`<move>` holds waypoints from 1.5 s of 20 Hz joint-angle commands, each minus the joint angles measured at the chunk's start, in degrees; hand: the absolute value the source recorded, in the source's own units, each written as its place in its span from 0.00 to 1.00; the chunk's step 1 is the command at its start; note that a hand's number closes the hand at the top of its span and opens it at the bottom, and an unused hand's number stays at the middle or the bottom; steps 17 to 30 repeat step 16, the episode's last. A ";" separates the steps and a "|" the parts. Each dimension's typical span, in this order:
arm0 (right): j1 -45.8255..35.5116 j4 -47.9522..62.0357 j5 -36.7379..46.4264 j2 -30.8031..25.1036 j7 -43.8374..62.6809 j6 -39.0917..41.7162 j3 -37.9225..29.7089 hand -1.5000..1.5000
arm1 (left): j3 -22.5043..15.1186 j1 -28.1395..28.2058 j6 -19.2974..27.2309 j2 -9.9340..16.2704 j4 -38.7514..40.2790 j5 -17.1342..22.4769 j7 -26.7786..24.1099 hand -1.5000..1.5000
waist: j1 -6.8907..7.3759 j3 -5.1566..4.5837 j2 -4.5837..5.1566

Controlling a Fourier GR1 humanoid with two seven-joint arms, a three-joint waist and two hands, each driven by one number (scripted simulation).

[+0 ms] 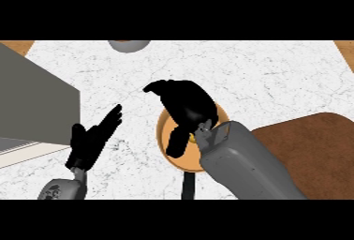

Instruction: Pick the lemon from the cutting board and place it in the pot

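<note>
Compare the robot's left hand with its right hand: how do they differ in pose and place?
The left hand has straight fingers over bare counter; the right hand curls downward. The left hand is beside the pot; the right hand hangs over the pot, hiding most of it. Both are black on grey forearms.

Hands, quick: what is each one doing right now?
Left hand: open, fingers straight, holding nothing.
Right hand: over the pot; whether it is shut or holding anything cannot be told.

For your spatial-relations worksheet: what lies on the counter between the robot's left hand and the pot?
Head view: only bare white marble counter lies between the left hand and the pot.
</note>
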 commanded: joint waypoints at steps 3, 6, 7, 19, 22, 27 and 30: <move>0.49 -4.20 -8.14 1.56 -4.18 -17.16 -9.77 0.00 | -0.36 -0.27 0.62 -0.75 0.78 -0.57 0.23 0.50 | 0.01 0.01 0.23; -1.58 -3.89 -9.93 1.59 -2.68 -22.19 -15.43 0.00 | 0.06 0.77 0.08 -0.01 -1.24 0.09 1.20 0.50 | 0.04 -0.03 0.00; 0.44 -4.04 -9.49 1.59 -4.10 -25.20 -14.42 0.00 | -1.38 0.63 1.23 -2.03 1.04 -1.40 -0.84 0.50 | -0.45 -0.07 0.09; 0.21 -4.19 -21.12 -5.58 -13.05 -22.51 -33.03 0.00 | -0.46 1.41 0.54 -0.83 0.18 -1.77 -1.89 0.50 | -0.71 -0.06 0.08; 0.21 -4.19 -21.12 -5.58 -13.05 -22.51 -33.03 0.00 | -0.46 1.41 0.54 -0.83 0.18 -1.77 -1.89 0.50 | -0.71 -0.06 0.08; 0.21 -4.19 -21.12 -5.58 -13.05 -22.51 -33.03 0.00 | -0.46 1.41 0.54 -0.83 0.18 -1.77 -1.89 0.50 | -0.71 -0.06 0.08; 0.21 -4.19 -21.12 -5.58 -13.05 -22.51 -33.03 0.00 | -0.46 1.41 0.54 -0.83 0.18 -1.77 -1.89 0.50 | -0.71 -0.06 0.08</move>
